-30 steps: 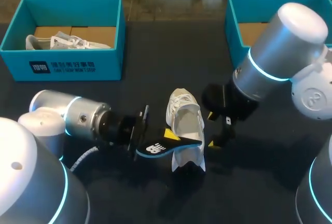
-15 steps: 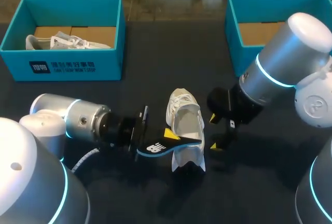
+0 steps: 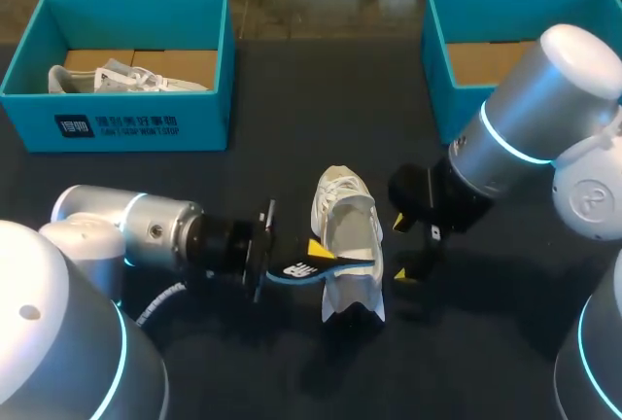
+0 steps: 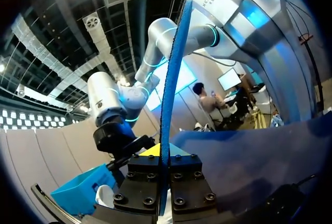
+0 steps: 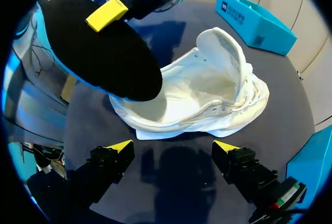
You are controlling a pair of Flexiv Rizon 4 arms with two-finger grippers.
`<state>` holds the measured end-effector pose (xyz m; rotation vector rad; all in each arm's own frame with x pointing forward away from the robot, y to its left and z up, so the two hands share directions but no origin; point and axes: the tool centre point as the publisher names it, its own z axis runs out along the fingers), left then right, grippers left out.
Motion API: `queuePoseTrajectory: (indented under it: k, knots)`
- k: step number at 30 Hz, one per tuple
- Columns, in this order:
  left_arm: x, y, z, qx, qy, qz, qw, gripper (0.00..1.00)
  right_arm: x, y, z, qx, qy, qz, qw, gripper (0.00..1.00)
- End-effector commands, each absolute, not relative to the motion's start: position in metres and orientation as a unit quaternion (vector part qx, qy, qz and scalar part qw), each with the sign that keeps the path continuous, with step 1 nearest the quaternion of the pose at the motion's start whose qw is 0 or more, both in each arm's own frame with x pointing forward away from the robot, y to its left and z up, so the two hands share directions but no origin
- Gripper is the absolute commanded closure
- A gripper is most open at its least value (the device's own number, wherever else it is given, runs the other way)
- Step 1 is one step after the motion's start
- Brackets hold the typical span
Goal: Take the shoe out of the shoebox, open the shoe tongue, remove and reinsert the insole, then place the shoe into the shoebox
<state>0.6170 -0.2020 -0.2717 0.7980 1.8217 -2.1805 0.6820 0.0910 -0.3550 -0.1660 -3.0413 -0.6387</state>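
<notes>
**A:** What could go wrong from here?

**B:** My left gripper [image 3: 309, 257] is pinched tight on the insole [image 3: 299, 271]. The insole's free end sits at the mouth of the shoe [image 3: 348, 230], which lies on the table [image 3: 292, 99]. My right gripper [image 3: 402, 247] gapes wide and empty, just beside the shoe. Nothing holds the shoe, so it may skid, or the insole may buckle.

**A:** And what's hidden?

**B:** I cannot tell whether the insole's tip is inside the shoe. My left wrist view shows the insole edge-on only.

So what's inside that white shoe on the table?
Pale bare lining shows inside the shoe. The black insole, gripped by the left tool, is held up at the shoe's mouth, and the shoe's toe end is hidden under the upper.
</notes>
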Motion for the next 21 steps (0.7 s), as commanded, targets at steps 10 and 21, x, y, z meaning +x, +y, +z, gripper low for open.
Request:
queuePoseTrajectory:
  k: [10,21]
  knots:
    - [0.620,-0.215,-0.283,0.269,0.624,-0.726,0.107,1.00,0.682,0.092,-0.356,-0.053,-0.977,-0.205,0.015,0.00]
    - [0.633,-0.219,-0.292,0.252,0.641,-0.715,0.115,1.00,0.682,0.092,-0.356,-0.053,-0.977,-0.205,0.015,0.00]
